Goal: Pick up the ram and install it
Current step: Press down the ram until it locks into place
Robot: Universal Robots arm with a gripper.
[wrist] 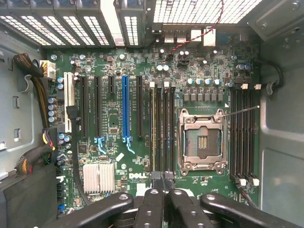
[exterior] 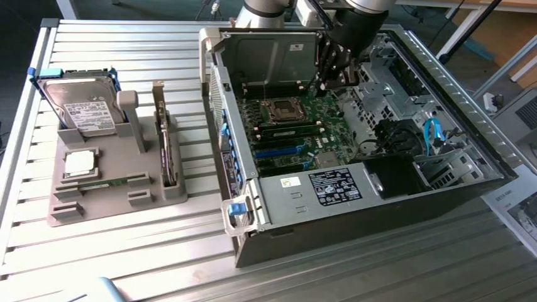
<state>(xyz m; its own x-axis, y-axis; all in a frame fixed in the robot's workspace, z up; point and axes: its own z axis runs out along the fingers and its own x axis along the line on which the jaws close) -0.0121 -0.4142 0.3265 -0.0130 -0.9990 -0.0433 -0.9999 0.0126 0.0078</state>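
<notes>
While the gripper point(wrist: 162, 177), fingertips pressed together, hangs over the "DELL"-marked motherboard point(wrist: 141, 176), the ram point(exterior: 105, 184) lies in the grey tray point(exterior: 117, 201), exterior view's lower left.

Even, fairly bright daylight falls on the slatted table point(exterior: 109, 251) around the open computer case point(exterior: 353, 195). The slats to the exterior view's left of the case shine pale, close to washed out. Inside the case the light thins: the upright panel at its far end and the corner under the arm sit in shadow, and the black shroud point(exterior: 394, 176) near its front wall reads as a flat dark patch. In the wrist view the motherboard point(wrist: 118, 95) in the case is evenly lit. The vent grilles point(wrist: 199, 10) along the case's edge burn white, the heatsink point(wrist: 99, 178) glints, and the gripper point(wrist: 161, 176) carries a soft grey sheen.
</notes>
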